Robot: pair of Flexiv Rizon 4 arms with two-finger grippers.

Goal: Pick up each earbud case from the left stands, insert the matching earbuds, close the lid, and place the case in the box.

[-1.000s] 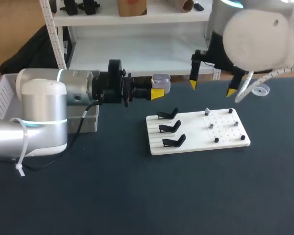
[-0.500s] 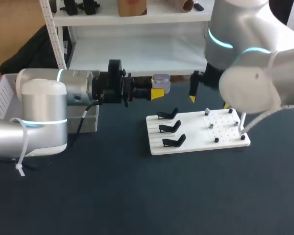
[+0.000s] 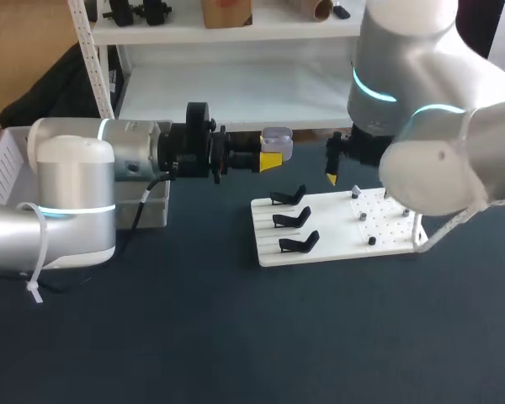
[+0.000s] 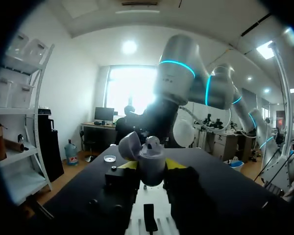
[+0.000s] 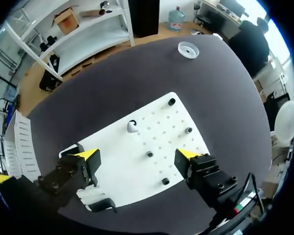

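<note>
The earbud case [image 4: 151,157], judged light and slick, is clamped by the left gripper [image 4: 152,169]; its lid stands open. The tiny earbud [image 5: 132,127] beneath the spread right gripper [image 5: 137,156] is best pinched gently.

A small round white dish [image 5: 188,49] with a shallow hollow middle lies flat on the dark grey table [image 5: 235,98]. It is well ahead of the right gripper [image 5: 137,155], near the table's far edge.

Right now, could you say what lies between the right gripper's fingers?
Nothing held: beneath the right gripper, the right wrist view shows the white board, one earbud and dark pegs.
</note>
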